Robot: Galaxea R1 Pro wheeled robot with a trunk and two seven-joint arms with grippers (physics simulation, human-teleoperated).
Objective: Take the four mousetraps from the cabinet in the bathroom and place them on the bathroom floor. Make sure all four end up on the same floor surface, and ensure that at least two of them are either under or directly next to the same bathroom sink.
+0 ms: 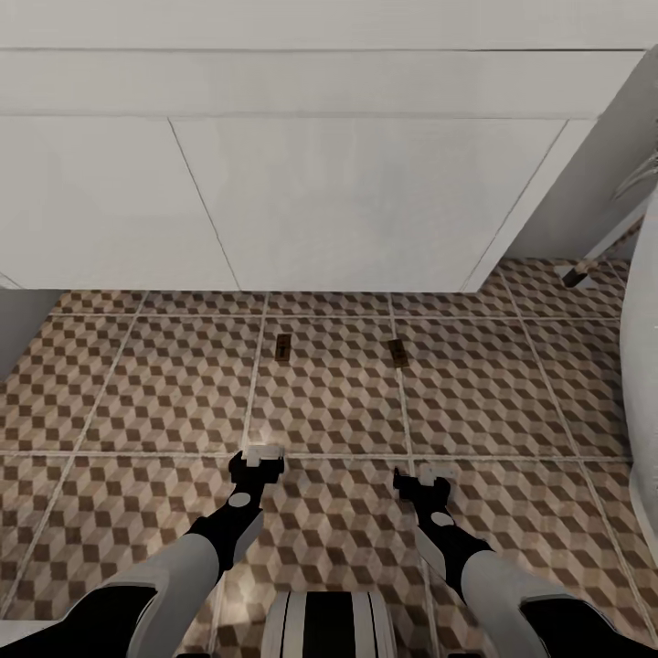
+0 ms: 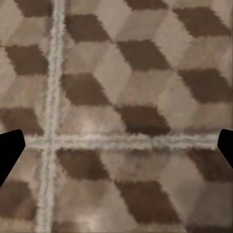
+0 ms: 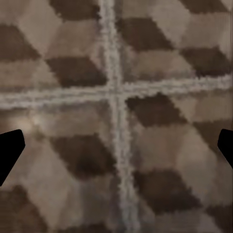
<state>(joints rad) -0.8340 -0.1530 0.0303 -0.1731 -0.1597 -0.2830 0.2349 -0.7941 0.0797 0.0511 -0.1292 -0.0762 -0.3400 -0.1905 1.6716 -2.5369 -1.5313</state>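
White vanity point(image 1: 366, 201) across upper frame. Below, bathroom floor point(image 1: 137, 384) of cube tiles. Lower middle, left gripper point(image 1: 257, 464) and right gripper point(image 1: 422, 484), both spread open, empty. Two mousetraps point(image 1: 283, 347) point(image 1: 398, 353) flat at centre, near vanity.

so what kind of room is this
Probably a bathroom: cube-patterned tiled floor, a white wall-hung vanity above it, and a rounded white tub edge at the right. Two mousetraps lie on the tiles.

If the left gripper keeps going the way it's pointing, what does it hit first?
Most likely bare floor: the left gripper looks straight at tile and a grout crossing, with nothing between. Depth is unclear.
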